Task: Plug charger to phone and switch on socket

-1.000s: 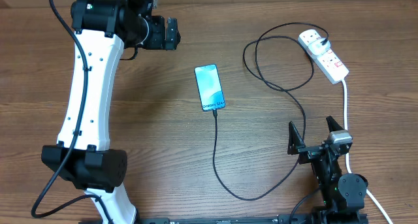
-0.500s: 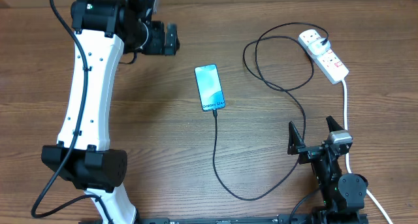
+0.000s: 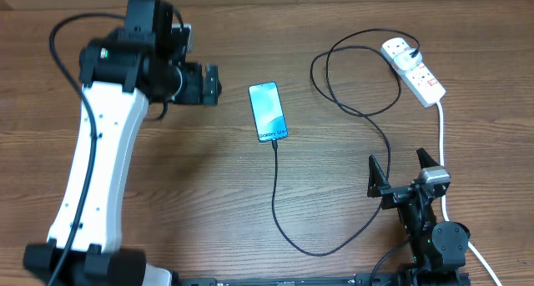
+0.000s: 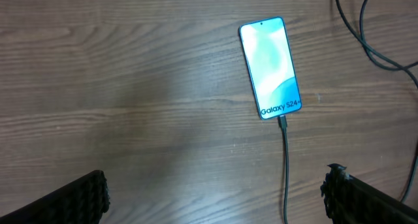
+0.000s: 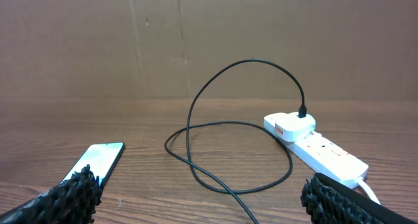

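Phone (image 3: 268,112) lying screen-up at worktop (image 3: 209,203) centre, charger (image 3: 274,186) sitting plugged into its front-edge end, looping to socket (image 3: 414,69) at far right corner, left fingers (image 4: 78,198) hovering spread toward far left, right fingers (image 5: 72,191) gaping by front edge.

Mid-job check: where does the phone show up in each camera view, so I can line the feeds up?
Overhead: the phone lies near the centre, slightly above the middle, screen up.
Left wrist: the phone is right of centre in the upper half, "Galaxy S24" end lowest.
Right wrist: the phone is at the lower left, seen at a low angle.
Shared landmark: the black charger cable, visible in all three views.
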You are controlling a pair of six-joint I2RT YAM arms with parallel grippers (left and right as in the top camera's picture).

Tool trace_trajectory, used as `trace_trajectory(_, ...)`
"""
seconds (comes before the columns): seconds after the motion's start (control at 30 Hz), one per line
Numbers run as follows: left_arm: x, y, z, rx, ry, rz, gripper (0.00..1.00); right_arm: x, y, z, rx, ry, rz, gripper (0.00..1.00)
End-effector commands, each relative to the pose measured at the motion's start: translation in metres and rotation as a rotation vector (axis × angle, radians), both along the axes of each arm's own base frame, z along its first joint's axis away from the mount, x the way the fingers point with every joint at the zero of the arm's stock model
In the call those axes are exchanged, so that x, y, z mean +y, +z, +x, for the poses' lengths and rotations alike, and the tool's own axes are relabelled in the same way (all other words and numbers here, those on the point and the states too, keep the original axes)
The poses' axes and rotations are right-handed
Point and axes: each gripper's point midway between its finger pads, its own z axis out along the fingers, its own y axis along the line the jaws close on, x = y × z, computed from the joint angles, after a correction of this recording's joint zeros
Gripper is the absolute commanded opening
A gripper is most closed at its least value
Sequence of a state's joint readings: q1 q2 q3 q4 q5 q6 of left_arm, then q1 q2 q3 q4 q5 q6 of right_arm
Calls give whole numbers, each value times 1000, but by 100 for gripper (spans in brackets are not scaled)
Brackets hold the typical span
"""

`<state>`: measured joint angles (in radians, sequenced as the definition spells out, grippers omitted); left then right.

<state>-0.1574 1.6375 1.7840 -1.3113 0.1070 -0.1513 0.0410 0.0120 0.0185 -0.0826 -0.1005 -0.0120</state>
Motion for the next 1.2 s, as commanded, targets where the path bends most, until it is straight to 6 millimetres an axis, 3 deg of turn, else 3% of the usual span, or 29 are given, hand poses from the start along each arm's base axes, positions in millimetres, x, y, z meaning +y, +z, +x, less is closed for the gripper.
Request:
trace_trajectory(0.0,4,-5,-18,-27,16,-4,100,1,-2,0,-5,5,-4,100)
trace_trajectory(0.33,32,-46,-48,-50,181,-92,100,1,-2,0,-5,5,-4,100)
trace_trajectory(0.43,38,-50,-56,-73,198,-99,100,1,-2,0,-5,5,-4,100)
trace_trajectory(1.03,36,-32,-94,-529,138,-163,100,1,-2,0,-5,5,-4,100)
trace_trajectory(1.17,36,-38,-107,-599,112,-154,100,1,-2,0,-5,5,-4,100)
